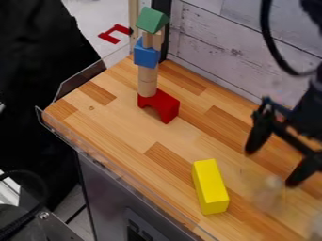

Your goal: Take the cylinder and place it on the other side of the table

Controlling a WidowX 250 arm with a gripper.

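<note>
The robot's arm (309, 101) is showing black, with a thick, smooth black cable (265, 23) curving beside it in a broad loop. Its black claw (273, 165) is ending in two chunky fingers (258, 134), each tapering to a blunt tip, and a slim dark bar (294, 139) is running between them.

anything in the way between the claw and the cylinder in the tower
Sideways, nothing visible stands between the claw and the cylinder; the yellow block lies off that line, nearer the camera. From above, the blue block, some pale wood and the green prism are stacked over it.
</note>
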